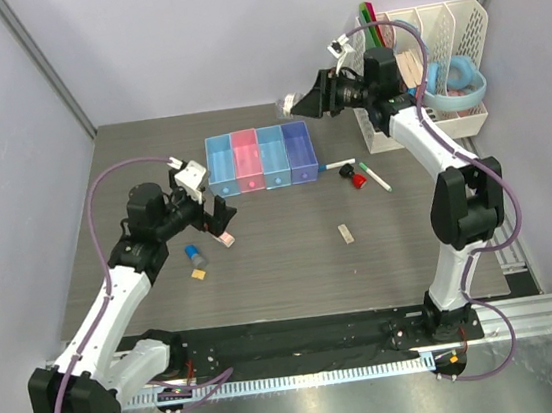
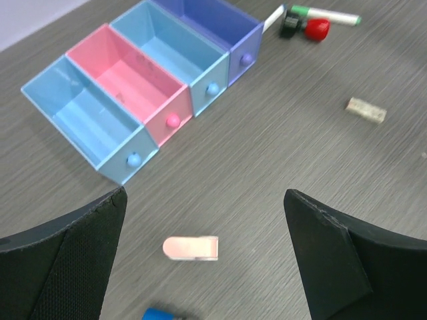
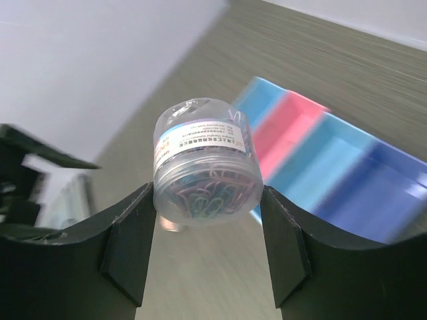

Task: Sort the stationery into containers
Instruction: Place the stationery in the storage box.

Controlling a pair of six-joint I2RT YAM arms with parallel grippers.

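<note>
The containers (image 1: 257, 134) are a row of blue, pink, blue and violet bins at mid-table, also seen in the left wrist view (image 2: 167, 127) and behind the jar in the right wrist view (image 3: 320, 153). My right gripper (image 1: 296, 105) (image 3: 207, 200) hangs just behind the row, shut on a clear jar of coloured paper clips (image 3: 203, 167). My left gripper (image 1: 219, 218) (image 2: 205, 197) is open above a pink eraser (image 2: 191, 248) (image 1: 228, 239). Loose stationery lies around: a blue-capped cylinder (image 1: 193, 255), a tiny yellow piece (image 1: 199, 273), a beige eraser (image 1: 345, 233), a red-black piece (image 1: 357, 175) and pens (image 1: 375, 176).
A tall white file rack (image 1: 435, 26) stands at the back right, holding books, green boards and a light-blue ring (image 1: 457, 83). Grey walls close in the table on the left and right.
</note>
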